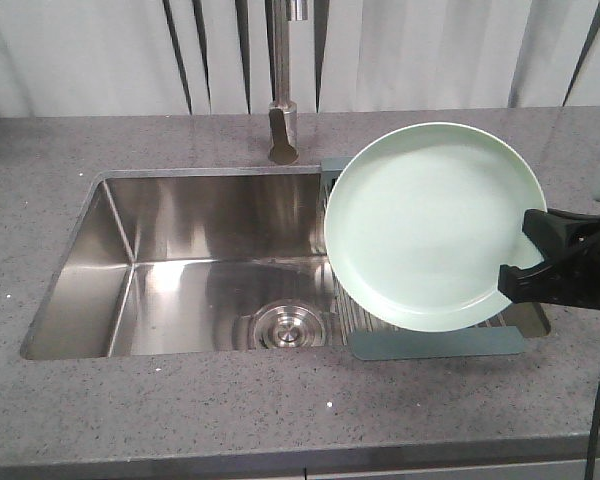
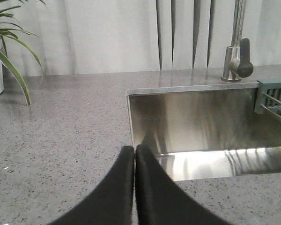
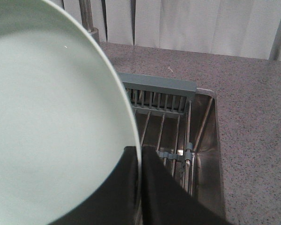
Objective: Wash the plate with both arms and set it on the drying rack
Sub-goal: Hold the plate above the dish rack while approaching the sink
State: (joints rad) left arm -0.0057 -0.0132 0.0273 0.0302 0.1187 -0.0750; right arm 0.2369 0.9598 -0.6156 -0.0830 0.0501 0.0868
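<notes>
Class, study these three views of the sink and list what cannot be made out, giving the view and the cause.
Front view: most of the flat steel-rod drying rack is hidden behind the round pale mint-green plate.
Front view: the arm behind the black right hand is cut off by the right edge.
Front view: the steel tap is cut off above by the top edge.
Left wrist view: the black left hand shows only fingertips; the bottom edge cuts the rest.

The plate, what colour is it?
The plate is plain pale mint green, clearest in the exterior front-facing view.
</notes>
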